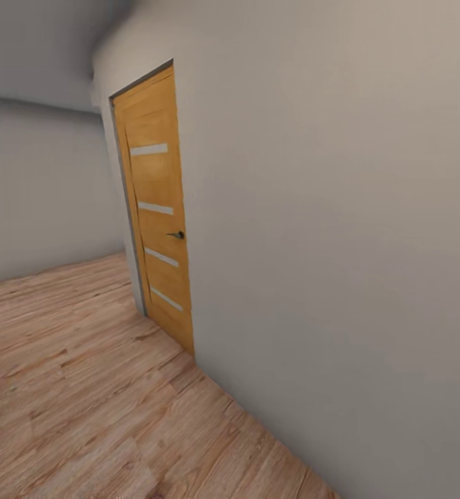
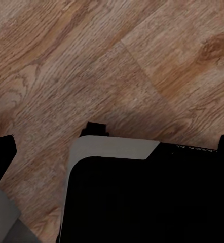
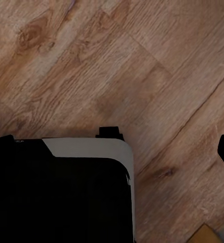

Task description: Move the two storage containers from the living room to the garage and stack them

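scene: hallway, pale grey wall (image 1: 341,229) on the right, light wood-plank floor (image 1: 71,388), shut door (image 1: 157,208) with frosted strips and a dark handle (image 1: 177,235)
step: judged as transit, robot driving between rooms; the door ahead may lead on toward the garage, can't confirm
containers: neither bin in sight here, so where they are and whether one is carried cannot be told
left tool: state cannot tell; the left wrist camera looks down at planks and the robot's black-and-white base (image 2: 142,197), with a dark edge at the frame side
right tool: state cannot tell; the right wrist camera gives the same downward look, base (image 3: 61,192) over planks, dark sliver at the frame edge
arms: seem hung low beside the base, pointing at the floor
do it well: square the base to the door before closing in, wall is near on the right so leave room to turn; reach the handle side, not the hinge side
risk: clipping the wall or door frame with the base corner; tilted head view makes clearance hard to judge
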Controlling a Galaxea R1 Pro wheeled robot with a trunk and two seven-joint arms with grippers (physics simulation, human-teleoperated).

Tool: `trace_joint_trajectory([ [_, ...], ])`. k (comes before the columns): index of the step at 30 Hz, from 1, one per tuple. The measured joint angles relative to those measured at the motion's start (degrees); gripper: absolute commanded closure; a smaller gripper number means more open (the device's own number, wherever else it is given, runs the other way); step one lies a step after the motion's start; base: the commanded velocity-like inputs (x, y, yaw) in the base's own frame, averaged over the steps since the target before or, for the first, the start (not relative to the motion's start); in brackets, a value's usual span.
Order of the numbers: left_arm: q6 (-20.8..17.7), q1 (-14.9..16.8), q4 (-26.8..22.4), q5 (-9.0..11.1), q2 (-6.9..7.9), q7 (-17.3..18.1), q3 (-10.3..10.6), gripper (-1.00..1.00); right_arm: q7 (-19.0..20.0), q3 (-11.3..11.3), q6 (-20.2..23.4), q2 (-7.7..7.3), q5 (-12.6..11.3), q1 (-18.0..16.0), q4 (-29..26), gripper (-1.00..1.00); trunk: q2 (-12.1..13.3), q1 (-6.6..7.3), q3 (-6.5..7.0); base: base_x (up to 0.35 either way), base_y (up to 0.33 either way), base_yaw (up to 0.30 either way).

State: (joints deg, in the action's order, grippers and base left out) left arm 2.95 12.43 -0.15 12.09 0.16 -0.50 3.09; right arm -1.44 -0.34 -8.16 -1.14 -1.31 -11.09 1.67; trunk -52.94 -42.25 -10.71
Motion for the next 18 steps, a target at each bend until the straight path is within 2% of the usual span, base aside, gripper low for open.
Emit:
trace_joint_trajectory([
  [18,0.02,0.0,0.0,0.0,0.02,0.02,-0.01,-1.0,0.01,0.0,0.0,-0.09,0.17,0.0,0.0,-1.0,0.0,0.0,0.0,0.001,0.0,0.269],
])
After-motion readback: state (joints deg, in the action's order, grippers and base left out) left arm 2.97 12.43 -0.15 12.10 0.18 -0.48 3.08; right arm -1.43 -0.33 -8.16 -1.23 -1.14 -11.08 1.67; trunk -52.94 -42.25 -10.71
